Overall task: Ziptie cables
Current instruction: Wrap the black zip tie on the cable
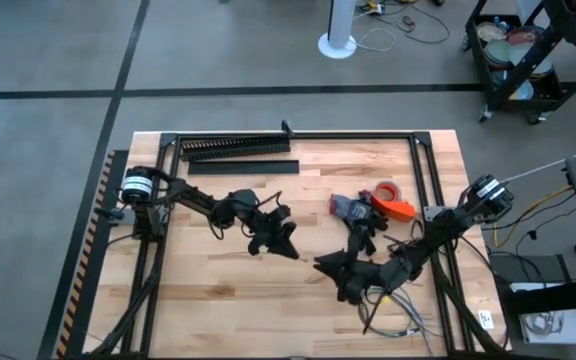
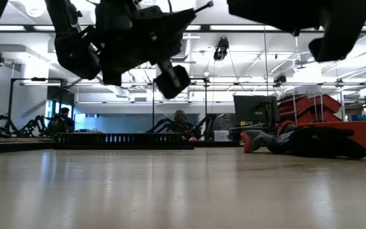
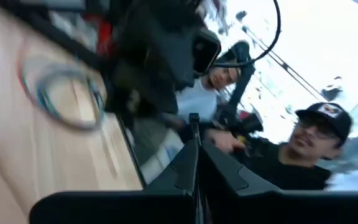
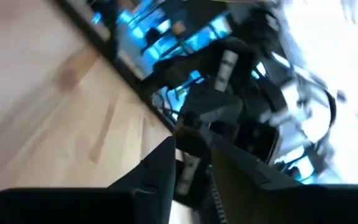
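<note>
- Left gripper [image 1: 290,241] raised over the middle of the wooden table [image 1: 218,290], pointed toward the right arm; its wrist view shows the two fingers [image 3: 188,168] pressed together along a thin seam, a thin black ziptie held between them, its head sticking out past the tips.
- Right gripper [image 1: 324,266] near the left one, just apart, also above the table; its wrist view shows a narrow gap between the fingers [image 4: 160,168], with something pale in it that is too blurred to name. Cannot tell whether it grips anything.
- Cables [image 1: 393,312]: one loose pale-grey bundle at the table's near edge, under the right arm.
- Zipties: one, black, in the left gripper.
- Black comb-toothed duct [image 1: 235,148]: one, at the table's far edge, with one flat black strip [image 1: 243,167] beside it.
- Orange tape roll [image 1: 386,190]: one, right of table centre.
- People: two in the left wrist view, beyond the table.
</note>
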`<state>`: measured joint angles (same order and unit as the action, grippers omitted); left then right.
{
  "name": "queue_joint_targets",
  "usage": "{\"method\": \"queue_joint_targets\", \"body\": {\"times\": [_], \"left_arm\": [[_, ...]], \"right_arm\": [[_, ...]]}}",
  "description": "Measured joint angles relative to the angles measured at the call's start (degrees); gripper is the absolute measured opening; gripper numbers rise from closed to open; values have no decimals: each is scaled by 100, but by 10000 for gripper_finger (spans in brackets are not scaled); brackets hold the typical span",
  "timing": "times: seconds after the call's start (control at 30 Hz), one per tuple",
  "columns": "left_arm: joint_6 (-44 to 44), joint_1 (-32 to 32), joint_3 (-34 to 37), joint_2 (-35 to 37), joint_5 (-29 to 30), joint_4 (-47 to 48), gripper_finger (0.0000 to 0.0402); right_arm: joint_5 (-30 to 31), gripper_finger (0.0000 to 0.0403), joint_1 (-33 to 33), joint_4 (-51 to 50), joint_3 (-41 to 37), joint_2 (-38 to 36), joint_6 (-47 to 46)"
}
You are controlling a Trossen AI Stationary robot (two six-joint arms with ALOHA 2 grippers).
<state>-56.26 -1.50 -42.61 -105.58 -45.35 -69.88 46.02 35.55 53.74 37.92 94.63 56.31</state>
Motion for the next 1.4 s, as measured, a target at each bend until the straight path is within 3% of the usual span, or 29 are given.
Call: {"method": "queue_joint_targets", "body": {"times": [0.23, 0.4, 0.63, 0.83, 1.4], "left_arm": [[-1025, -15, 0, 0, -329, 884, 0], [-1247, -4, -94, 9, -1021, 1263, 0], [-1173, -2, -610, 11, -2164, 1603, 0], [-444, 20, -845, 7, -2277, 2754, 0], [327, 356, -1202, -92, -2131, 2793, 0]], "right_arm": [[57, 143, -37, -1718, 596, 24, 1142], [2, 155, -63, -1737, 637, 163, 2094], [-742, 140, -176, -1357, 741, 631, 3501], [-1329, 126, -243, -981, 859, 538, 3678], [-3363, 153, -658, -1011, 1084, 569, 4034]]}}
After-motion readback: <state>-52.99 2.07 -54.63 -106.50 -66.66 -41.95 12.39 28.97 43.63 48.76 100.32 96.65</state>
